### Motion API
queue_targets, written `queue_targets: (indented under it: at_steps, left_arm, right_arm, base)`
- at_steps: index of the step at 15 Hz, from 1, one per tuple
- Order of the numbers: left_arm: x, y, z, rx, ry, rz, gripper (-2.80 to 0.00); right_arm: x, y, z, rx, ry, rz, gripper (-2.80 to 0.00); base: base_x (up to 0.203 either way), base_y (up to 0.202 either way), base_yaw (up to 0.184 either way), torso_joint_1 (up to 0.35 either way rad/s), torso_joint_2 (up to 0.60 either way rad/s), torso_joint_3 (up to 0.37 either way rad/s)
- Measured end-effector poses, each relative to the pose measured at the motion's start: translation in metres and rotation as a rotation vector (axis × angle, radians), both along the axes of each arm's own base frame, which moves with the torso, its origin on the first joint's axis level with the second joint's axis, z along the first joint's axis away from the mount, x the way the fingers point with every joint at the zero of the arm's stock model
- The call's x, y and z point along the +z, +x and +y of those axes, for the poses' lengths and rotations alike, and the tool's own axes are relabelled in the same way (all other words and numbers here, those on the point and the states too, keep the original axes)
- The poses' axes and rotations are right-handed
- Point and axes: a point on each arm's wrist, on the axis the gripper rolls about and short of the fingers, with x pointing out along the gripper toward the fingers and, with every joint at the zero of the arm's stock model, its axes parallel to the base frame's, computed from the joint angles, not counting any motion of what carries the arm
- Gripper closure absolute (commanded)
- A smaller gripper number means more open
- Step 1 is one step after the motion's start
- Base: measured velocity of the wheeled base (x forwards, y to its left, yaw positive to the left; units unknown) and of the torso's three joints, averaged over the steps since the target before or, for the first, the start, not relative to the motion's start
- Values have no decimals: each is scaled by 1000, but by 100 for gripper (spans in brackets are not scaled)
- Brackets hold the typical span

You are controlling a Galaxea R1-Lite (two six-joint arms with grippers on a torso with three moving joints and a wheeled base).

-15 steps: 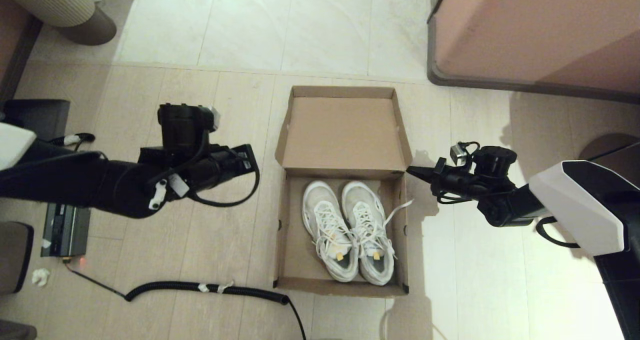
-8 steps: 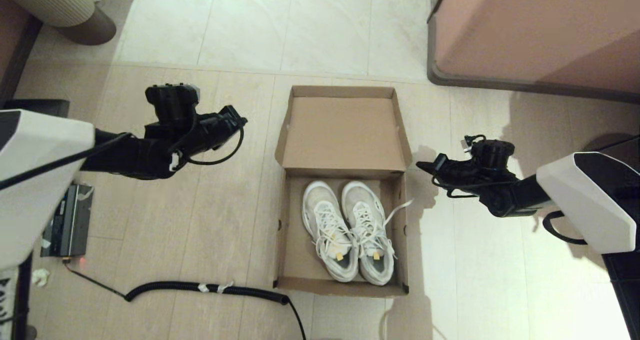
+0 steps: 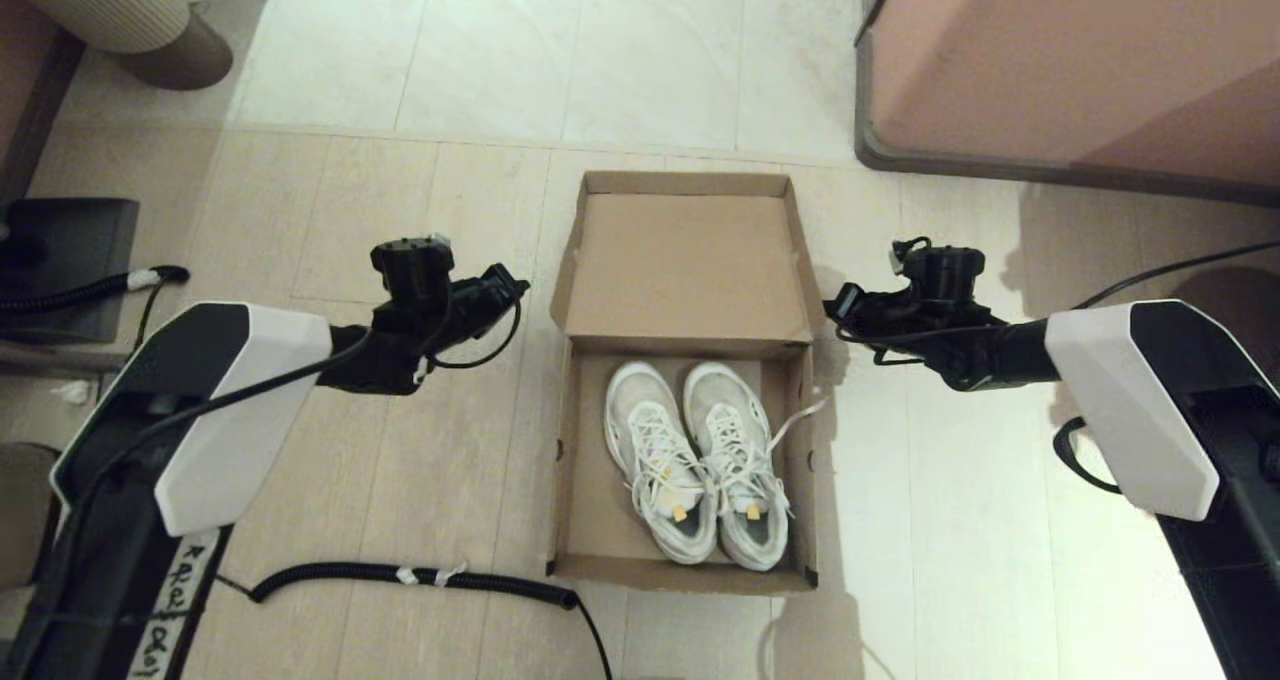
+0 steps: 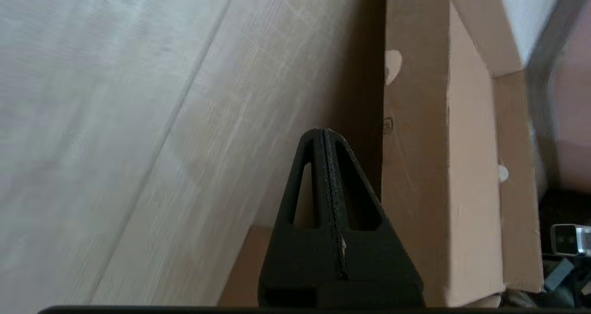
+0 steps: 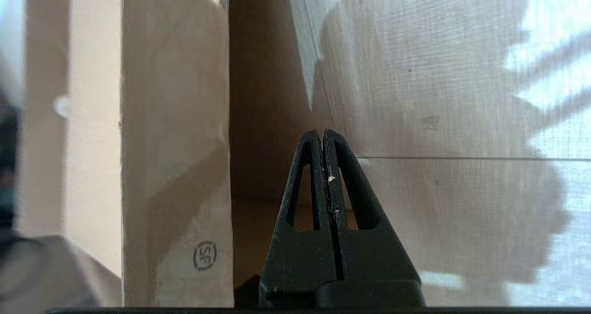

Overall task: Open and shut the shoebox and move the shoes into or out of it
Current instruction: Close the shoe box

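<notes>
The brown cardboard shoebox (image 3: 575, 500) lies open on the floor, its hinged lid (image 3: 686, 265) flat on the far side. Both white sneakers (image 3: 697, 460) rest side by side inside it, one lace hanging over the right wall. My left gripper (image 3: 519, 286) is shut and empty, close to the lid's left side flap (image 4: 415, 134) but apart from it. My right gripper (image 3: 832, 304) is likewise shut and empty, just off the lid's right side flap (image 5: 175, 134). Each wrist view shows closed fingers, left (image 4: 323, 136) and right (image 5: 322, 136), beside cardboard.
A large pinkish-brown cabinet (image 3: 1070, 60) stands at the back right. A black coiled cable (image 3: 420, 578) runs across the floor left of the box's near corner. A black box (image 3: 60, 260) sits at the far left, a ribbed round base (image 3: 130, 15) at the back left.
Both arms have swung in toward the lid: the left gripper moved right and nearer the left flap, the right gripper moved farther back to the right flap. Box and shoes have not moved.
</notes>
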Motion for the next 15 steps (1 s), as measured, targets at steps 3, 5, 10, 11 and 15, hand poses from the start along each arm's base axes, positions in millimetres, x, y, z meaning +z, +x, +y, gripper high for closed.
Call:
queue_targets:
  at_steps: [3, 5, 10, 11, 15]
  left_arm:
    - [-19, 4, -11, -17, -16, -3, 0]
    - [-28, 5, -17, -28, -14, 5, 0]
    - [-40, 3, -35, -64, -20, 14, 0]
    - [-41, 2, -40, -73, -19, 14, 0]
    - [-42, 0, -49, -90, -19, 15, 0]
  right_arm:
    - [-4, 3, 2, 29, 104, 8, 0]
    - [-5, 5, 4, 58, 182, -2, 0]
    - [-11, 7, 6, 154, 395, 60, 0]
    - [-12, 8, 6, 174, 433, 76, 0]
    - [-15, 8, 7, 262, 534, 147, 0]
  base:
    - [0, 0, 0, 0, 0, 0]
    - [0, 0, 0, 0, 0, 0]
    - [0, 0, 0, 0, 0, 0]
    - [0, 0, 0, 0, 0, 0]
    - [0, 0, 0, 0, 0, 0]
